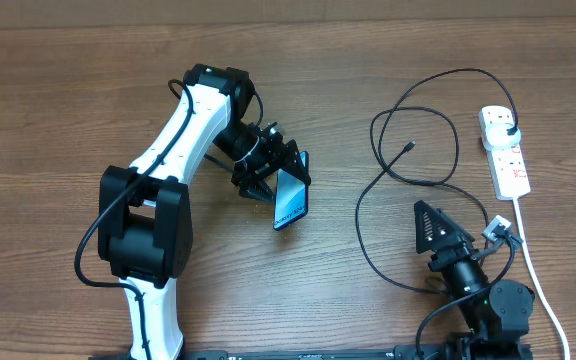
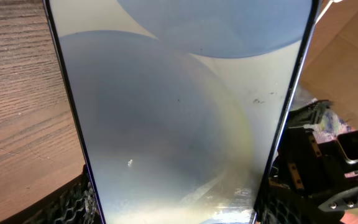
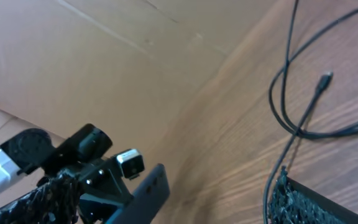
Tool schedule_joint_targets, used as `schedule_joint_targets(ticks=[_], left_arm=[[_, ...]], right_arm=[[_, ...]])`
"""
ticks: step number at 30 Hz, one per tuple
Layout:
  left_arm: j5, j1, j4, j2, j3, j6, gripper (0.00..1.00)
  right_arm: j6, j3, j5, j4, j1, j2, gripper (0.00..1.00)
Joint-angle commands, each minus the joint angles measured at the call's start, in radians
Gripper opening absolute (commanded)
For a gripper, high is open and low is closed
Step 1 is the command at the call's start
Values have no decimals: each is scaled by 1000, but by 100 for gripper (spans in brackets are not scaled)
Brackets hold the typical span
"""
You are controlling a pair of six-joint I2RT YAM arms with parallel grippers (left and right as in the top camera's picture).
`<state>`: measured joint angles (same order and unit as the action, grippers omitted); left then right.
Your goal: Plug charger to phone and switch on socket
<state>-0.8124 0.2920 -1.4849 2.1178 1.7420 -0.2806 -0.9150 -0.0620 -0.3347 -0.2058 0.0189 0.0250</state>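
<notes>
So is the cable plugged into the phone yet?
No, unplugged. The charger's connector tip lies bare on the table, well apart from the phone in the left gripper.

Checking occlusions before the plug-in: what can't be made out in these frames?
1) Charging port of the phone: left wrist view, the screen fills the frame and both ends are cut off by the edges; overhead, too small.
2) Switch positions on the socket: overhead, too small.
</notes>
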Motion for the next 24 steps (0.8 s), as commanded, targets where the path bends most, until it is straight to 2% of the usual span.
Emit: schedule_joint_targets(ticks=[1,7,11,15,21,24], left_arm=[[-46,-5,-2,4,30,11,77],[-46,-5,-2,4,30,11,77],[-46,-5,-2,4,30,11,77],[-46,-5,-2,4,30,11,77],[-46,-5,2,4,30,11,77],[-46,-6,5,4,30,6,77]], right_arm=[[27,-173,73,-132,3,70,99],[88,-473,99,-401,2,316,99],[125,-653,-1,-541,2,502,99],[131,-697,-165,-521,2,622,100],[-3,-696,-183,-514,2,784,100],[113,-696,-202,-484,-24,868,98]])
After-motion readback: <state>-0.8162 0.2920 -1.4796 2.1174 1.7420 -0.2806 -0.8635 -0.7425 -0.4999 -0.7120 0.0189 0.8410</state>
